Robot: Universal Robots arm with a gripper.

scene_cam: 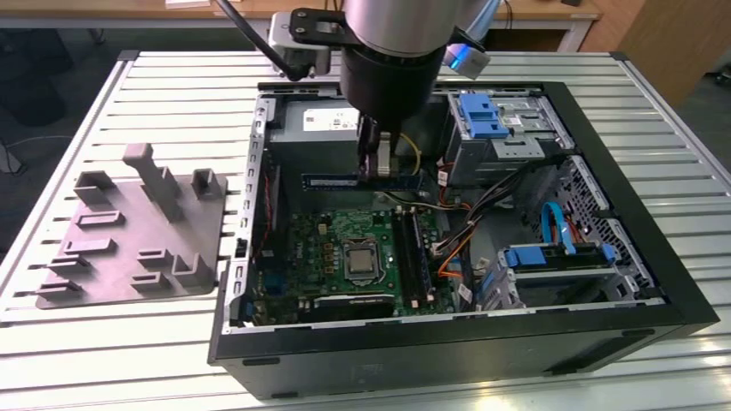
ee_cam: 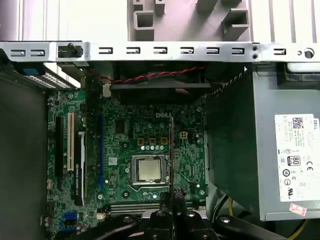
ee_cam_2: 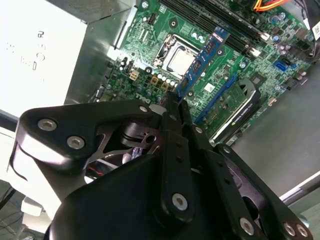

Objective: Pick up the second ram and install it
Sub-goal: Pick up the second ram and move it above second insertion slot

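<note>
Note hand [scene_cam: 378,171] clamped on second ram [scene_cam: 331,181], upper centre of the exterior view, above green board [scene_cam: 325,253]. Observe long axis running across the frame, apparently crosswise to black slots [scene_cam: 409,253] below.

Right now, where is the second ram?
In the exterior view the second ram is clamped in the gripper inside the open case, held above the green board, next to the grey power supply.

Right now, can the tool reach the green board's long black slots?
Probably yes: the tool, gripping the thin dark memory stick, hangs over the open black case; nothing covers the long black slots.
</note>
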